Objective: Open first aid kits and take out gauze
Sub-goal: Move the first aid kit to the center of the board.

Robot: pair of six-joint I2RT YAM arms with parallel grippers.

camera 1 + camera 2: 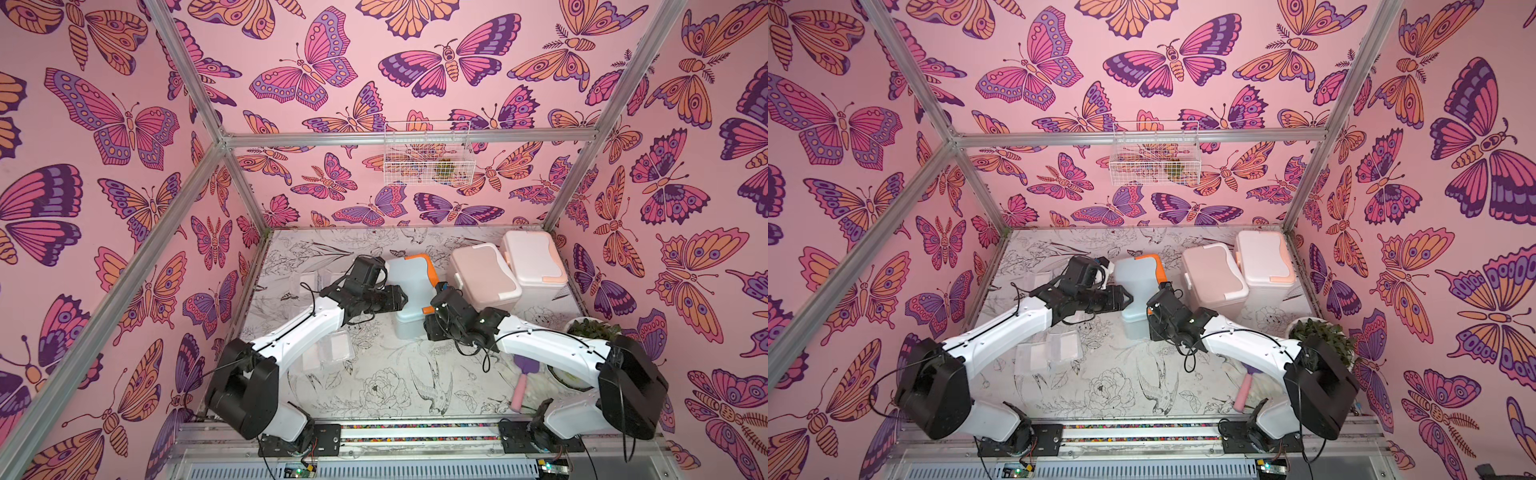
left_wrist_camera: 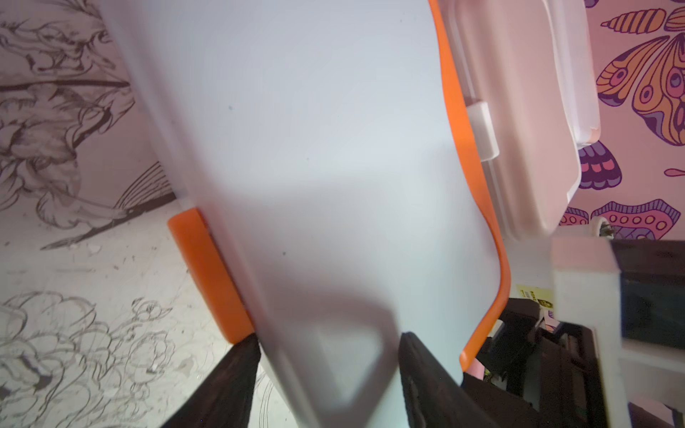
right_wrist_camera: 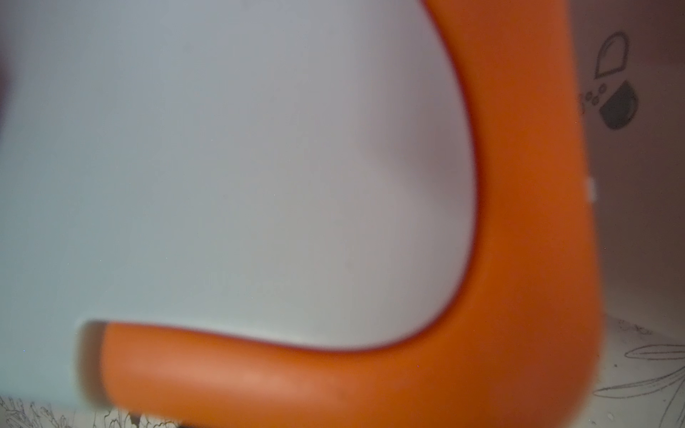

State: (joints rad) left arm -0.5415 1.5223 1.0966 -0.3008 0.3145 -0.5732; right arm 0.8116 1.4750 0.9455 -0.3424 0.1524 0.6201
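Step in hand: opening the light blue first aid kit (image 1: 409,282), which stands mid-table between the two arms.

- Left gripper (image 2: 326,367): the fingers (image 2: 230,381) are part open over the edge of the blue lid (image 2: 315,148), not clamped on it. The orange latch (image 2: 207,274) is just beside one finger.
- Right gripper (image 1: 441,291): pressed up against the kit's orange handle (image 3: 519,222). Its wrist view is filled with blurred blue and orange and shows no fingers, so I cannot tell how the jaws stand.
- Cannot tell whether the lid has parted from the body.
- Dusty pink kit (image 1: 484,272) and white kit with peach trim (image 1: 532,257): at the back right, touching each other, lids down.
- Gauze: clear packets (image 1: 332,349) lie on the table (image 1: 395,374) under the left arm — none seen inside the blue kit.

Next move, as I judge it: one arm steadies the body while the other swings the lid up — the latch must be free first, or the whole kit tips. After that, a reach inside for a packet.
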